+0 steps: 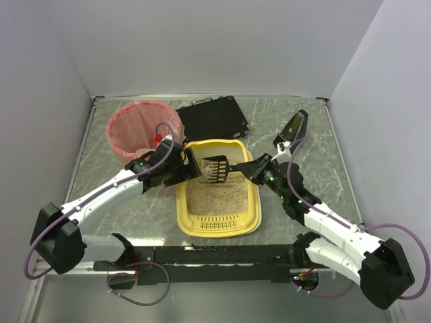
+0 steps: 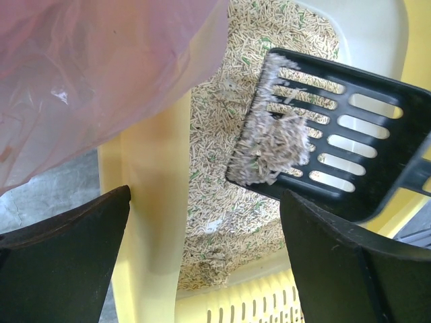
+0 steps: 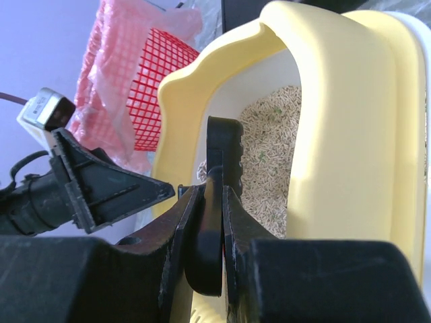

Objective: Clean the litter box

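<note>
The yellow litter box (image 1: 181, 202) lies mid-table with beige litter and a slotted strip (image 1: 219, 221) at its near end. My right gripper (image 1: 254, 168) is shut on the handle of a black slotted scoop (image 1: 215, 169), held above the litter at the box's far end. In the right wrist view the jaws (image 3: 209, 192) clamp the handle (image 3: 207, 235). The scoop (image 2: 357, 134) carries a grey clump of litter (image 2: 279, 145). My left gripper (image 1: 190, 165) is open, its fingers (image 2: 67, 256) straddling the box's left wall (image 2: 151, 202) without clamping it.
A pink-lined round bin (image 1: 141, 128) stands just left of the box's far corner; its liner (image 2: 101, 67) hangs close over my left gripper. A flat black case (image 1: 212, 118) lies behind the box. A black rail (image 1: 215, 256) runs along the near edge. White walls enclose the table.
</note>
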Robot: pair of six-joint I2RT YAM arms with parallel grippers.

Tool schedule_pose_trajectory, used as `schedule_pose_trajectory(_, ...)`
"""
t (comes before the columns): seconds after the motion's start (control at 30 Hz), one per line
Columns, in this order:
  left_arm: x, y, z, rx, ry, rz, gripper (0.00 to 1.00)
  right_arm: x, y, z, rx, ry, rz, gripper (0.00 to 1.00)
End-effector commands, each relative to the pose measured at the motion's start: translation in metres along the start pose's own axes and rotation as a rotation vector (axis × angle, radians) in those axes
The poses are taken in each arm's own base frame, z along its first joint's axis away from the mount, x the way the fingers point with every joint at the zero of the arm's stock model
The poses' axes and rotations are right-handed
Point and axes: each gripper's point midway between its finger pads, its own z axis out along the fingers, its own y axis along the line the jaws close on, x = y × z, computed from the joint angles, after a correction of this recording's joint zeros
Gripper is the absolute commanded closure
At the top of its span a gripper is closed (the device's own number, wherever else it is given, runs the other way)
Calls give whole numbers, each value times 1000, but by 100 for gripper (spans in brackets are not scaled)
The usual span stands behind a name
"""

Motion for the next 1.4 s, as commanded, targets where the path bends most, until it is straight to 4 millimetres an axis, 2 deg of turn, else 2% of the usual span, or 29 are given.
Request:
schedule_pose_trajectory(0.0, -14, -22, -6, 79, -36, -11, 3, -21, 23, -9, -70, -63, -13, 100)
schedule_pose_trajectory(0.2, -24, -28, -18, 99, -77, -14, 3, -22, 24, -17, -78, -71, -2, 100)
schedule_pose_trajectory(0.43, -30, -24, -25, 76, -99, -19, 3, -22, 22, -25, -79, -83, 6, 100)
schedule_pose_trajectory(0.6, -26, -25, -24, 89, -84, -20, 3, -25, 21, -31, -70, -96, -4, 100)
schedule_pose_trajectory(0.73, -23, -19, -27, 72, -88, -33, 3, -27, 23, -33, -78, -106, -7, 100)
schedule_pose_trajectory(0.93, -40, -23, -57, 123, -186, -68, 3, -16, 24, -43, -112, -70, 31, 100)
schedule_pose_trajectory(0.97, -44, -23, -64, 129, -209, -78, 3, -17, 26, -49, -124, -79, 59, 100)
schedule_pose_trajectory(1.03, -47, -20, -71, 121, -226, -87, 3, -15, 18, -54, -101, -85, 94, 100)
schedule_pose_trajectory(1.1, -50, -17, -79, 116, -245, -102, 3, -18, 26, -62, -119, -92, 163, 100)
schedule_pose_trajectory(1.13, -50, -17, -82, 117, -247, -107, 3, -16, 22, -63, -89, -78, 193, 100)
schedule_pose_trajectory(1.17, -51, -17, -87, 126, -253, -112, 3, -17, 23, -64, -75, -74, 268, 100)
schedule_pose_trajectory(1.27, -53, -17, -94, 135, -269, -123, 3, -19, 36, -60, -107, -55, 337, 100)
schedule_pose_trajectory(1.37, -54, -18, -99, 147, -280, -125, 3, -26, 46, -52, -114, -54, 354, 100)
